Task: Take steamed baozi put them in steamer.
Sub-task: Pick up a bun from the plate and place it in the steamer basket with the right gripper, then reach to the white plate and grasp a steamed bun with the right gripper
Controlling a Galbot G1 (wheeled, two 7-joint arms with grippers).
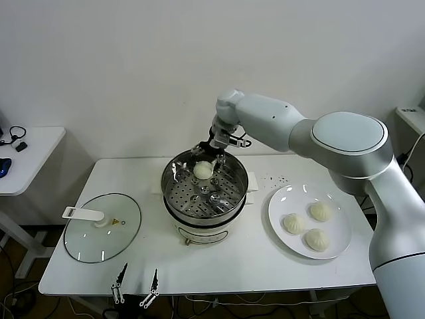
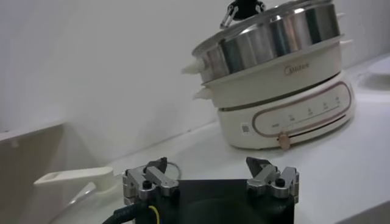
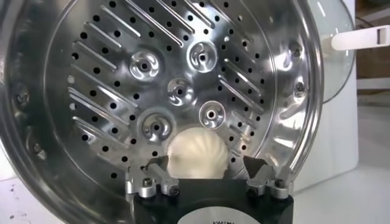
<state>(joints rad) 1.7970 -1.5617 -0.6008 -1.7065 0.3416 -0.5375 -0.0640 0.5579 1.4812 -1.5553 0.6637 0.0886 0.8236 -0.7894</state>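
While the right tool [image 1: 204, 154] hangs released over the far side of the steamer [image 1: 232, 193], one steamed baozi [image 1: 203, 171] lies on its perforated floor, between the spread fingers. Three more baozi [image 1: 321, 211] wait on the white plate [image 1: 279, 222]. If the tool lifts crookedly, a finger could drag the soft bun. The left tool [image 1: 136, 289] idles released at the counter [image 1: 265, 266] edge.

A robotics test room dressed as a kitchen corner: a plain white table [image 1: 219, 266] stands against a bare white wall, carrying an electric steamer [image 1: 205, 189], a glass lid [image 1: 102, 227] and a white plate [image 1: 340, 242] of buns. A second white table [image 1: 30, 156] to the side holds a black cable and a small blue-and-black device, and loose cables trail on the floor beneath.
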